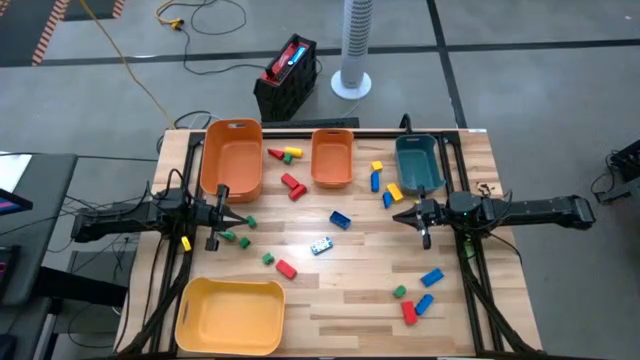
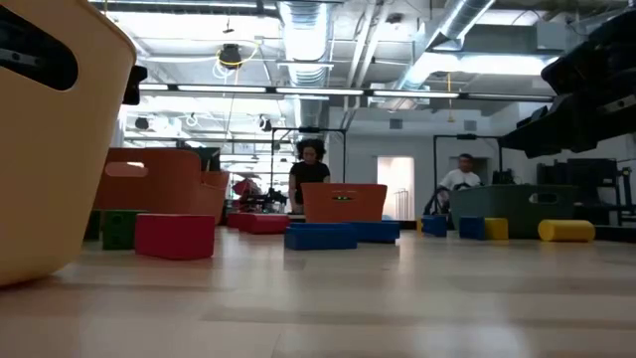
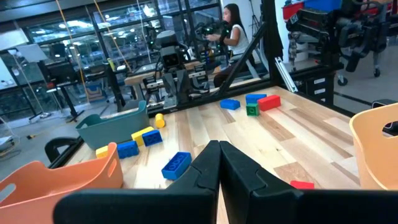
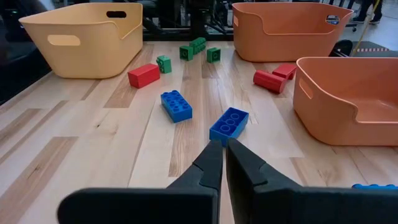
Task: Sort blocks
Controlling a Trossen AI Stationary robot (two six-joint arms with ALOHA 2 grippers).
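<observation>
My left gripper [image 1: 243, 216] hovers at the left side of the table [image 1: 350, 290], jaws closed on nothing, just in front of the big orange bin [image 1: 232, 158]. My right gripper [image 1: 398, 217] mirrors it on the right side, jaws pressed together and empty, near the teal bin [image 1: 418, 162]. The blocks [image 1: 340, 219] lie scattered and unsorted: red and yellow ones between the two orange bins, blue and yellow ones beside the teal bin, green ones by my left fingertips, and a red, blue and green cluster at the near right. The yellow bin [image 1: 230, 315] sits at the near left, the smaller orange bin [image 1: 332, 158] at the far middle.
</observation>
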